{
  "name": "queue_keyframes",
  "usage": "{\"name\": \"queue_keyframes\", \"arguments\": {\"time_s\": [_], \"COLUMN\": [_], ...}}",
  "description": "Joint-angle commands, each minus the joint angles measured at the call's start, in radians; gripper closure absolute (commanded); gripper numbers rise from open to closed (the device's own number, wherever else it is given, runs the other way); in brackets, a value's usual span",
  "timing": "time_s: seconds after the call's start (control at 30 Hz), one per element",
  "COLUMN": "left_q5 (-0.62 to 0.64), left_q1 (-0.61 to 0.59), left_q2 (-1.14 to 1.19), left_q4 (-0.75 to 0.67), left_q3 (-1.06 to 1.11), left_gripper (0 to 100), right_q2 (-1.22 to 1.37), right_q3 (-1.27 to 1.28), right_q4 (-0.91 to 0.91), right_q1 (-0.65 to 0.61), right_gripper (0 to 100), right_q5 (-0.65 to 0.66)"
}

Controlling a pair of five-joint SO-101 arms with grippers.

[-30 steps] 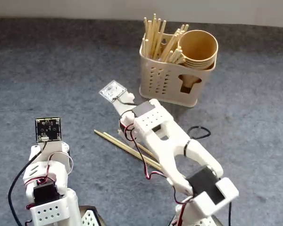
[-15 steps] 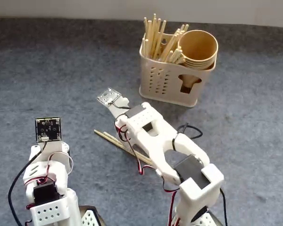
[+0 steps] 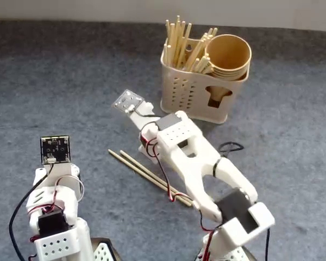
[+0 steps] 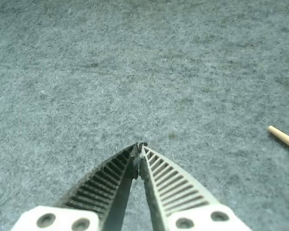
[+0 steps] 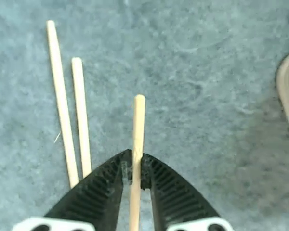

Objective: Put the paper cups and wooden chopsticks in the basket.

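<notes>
Wooden chopstick [image 5: 138, 125] pinched in right hand [image 5: 136, 169], sticking out past tips; left hand [image 4: 139, 147] pressed together.

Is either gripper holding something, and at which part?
The right gripper pinches one wooden chopstick on its shaft, one end sticking out past the tips. The left gripper is shut, empty.

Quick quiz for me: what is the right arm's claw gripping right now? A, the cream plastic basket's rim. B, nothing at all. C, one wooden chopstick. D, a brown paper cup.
C: the right claw is shut on one pale wooden chopstick, with two more chopsticks lying beside it on the grey carpet.
</notes>
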Motion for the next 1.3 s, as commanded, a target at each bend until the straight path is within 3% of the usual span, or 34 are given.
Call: {"name": "queue_keyframes", "arguments": {"time_s": [0.0,0.2,0.57,0.9,1.27], "left_q5": [0.009,0.009,0.009,0.009,0.009], "left_q1": [-0.015,-0.015,-0.015,-0.015,-0.015], "left_q2": [-0.007,-0.007,-0.007,-0.007,-0.007], "left_q4": [-0.015,-0.015,-0.015,-0.015,-0.015], "left_q3": [0.019,0.019,0.019,0.019,0.019], "left_gripper": [98,98,98,98,98], "right_q2": [-0.171,-0.366,-0.670,-0.846,-0.914], "right_q3": [-0.010,-0.010,-0.010,-0.018,-0.015], "right_q4": [0.093,0.154,0.104,-0.168,-0.582], "right_q1": [0.016,0.016,0.018,0.081,0.094], "right_gripper": [99.3,99.3,99.3,99.3,99.3], "right_q5": [0.077,0.083,0.077,0.077,0.077]}}
